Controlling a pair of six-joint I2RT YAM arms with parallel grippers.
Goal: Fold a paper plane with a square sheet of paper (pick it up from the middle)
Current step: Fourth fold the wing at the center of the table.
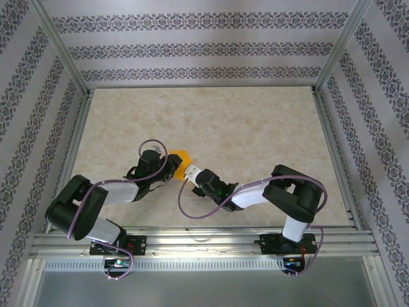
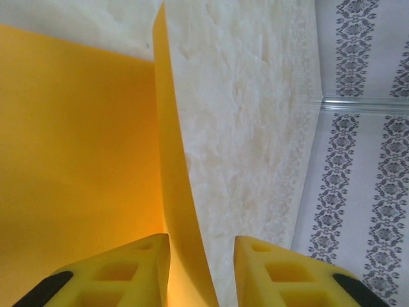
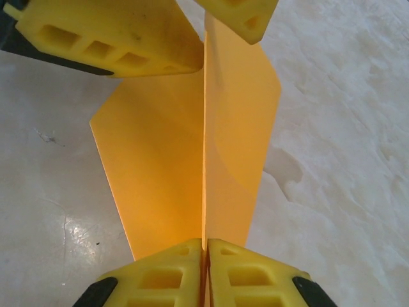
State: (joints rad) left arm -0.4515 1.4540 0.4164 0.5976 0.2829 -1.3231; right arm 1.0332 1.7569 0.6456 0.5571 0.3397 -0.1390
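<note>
Orange sheet of paper (image 3: 160, 166) stands creased lengthwise.

Left gripper (image 2: 201, 249) jaws apart — orange paper (image 2: 70, 147), its upright fold between them, hugging the left finger — pale table (image 2: 255, 115) rightward.

Paper (image 1: 180, 157) between left gripper (image 1: 170, 165) and right gripper (image 1: 191, 171), apparently on table (image 1: 255, 128)
</note>
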